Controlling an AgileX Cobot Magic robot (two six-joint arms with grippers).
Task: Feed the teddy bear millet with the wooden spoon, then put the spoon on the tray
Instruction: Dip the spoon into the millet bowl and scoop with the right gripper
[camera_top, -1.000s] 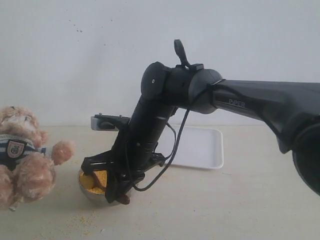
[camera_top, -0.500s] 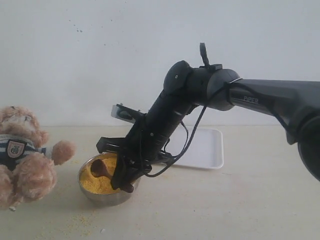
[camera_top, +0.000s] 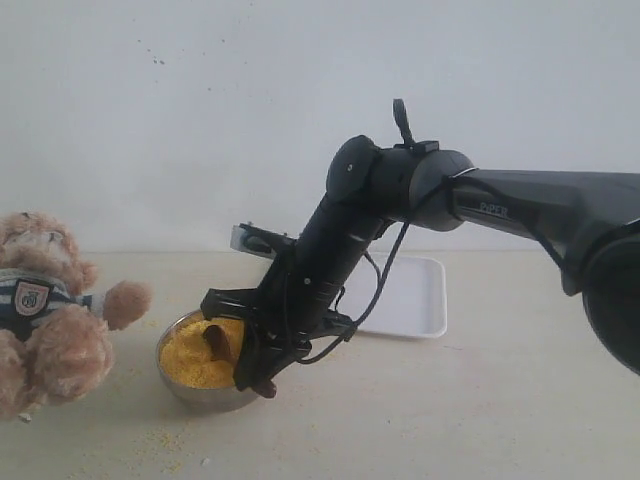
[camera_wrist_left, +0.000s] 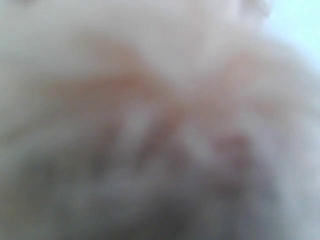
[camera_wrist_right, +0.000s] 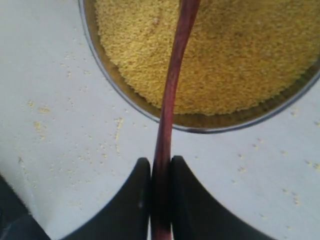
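Observation:
The teddy bear (camera_top: 45, 320) sits at the far left in its striped shirt, facing the steel bowl (camera_top: 180, 385) heaped with yellow millet (camera_top: 185, 360). My right gripper (camera_top: 262, 375) hangs at the bowl's near right rim, shut on the handle of the wooden spoon (camera_top: 218, 338), whose oval end rests on the grain. In the right wrist view the dark fingers (camera_wrist_right: 135, 200) pinch the reddish handle (camera_wrist_right: 172, 90), which runs out over the millet (camera_wrist_right: 225, 45). The white tray (camera_top: 410, 295) lies behind the arm. The left wrist view shows only blurred light-brown fur (camera_wrist_left: 150, 115); no left gripper can be made out.
Spilled millet grains (camera_top: 150, 440) dot the table in front of the bowl and beside it (camera_wrist_right: 75, 125). A white wall stands behind the table. The right arm's forearm (camera_top: 540, 210) stretches across the right half of the scene above the tray.
The right arm has drawn back to the right. The spoon's end has shifted from the bowl's left side toward the bowl's middle.

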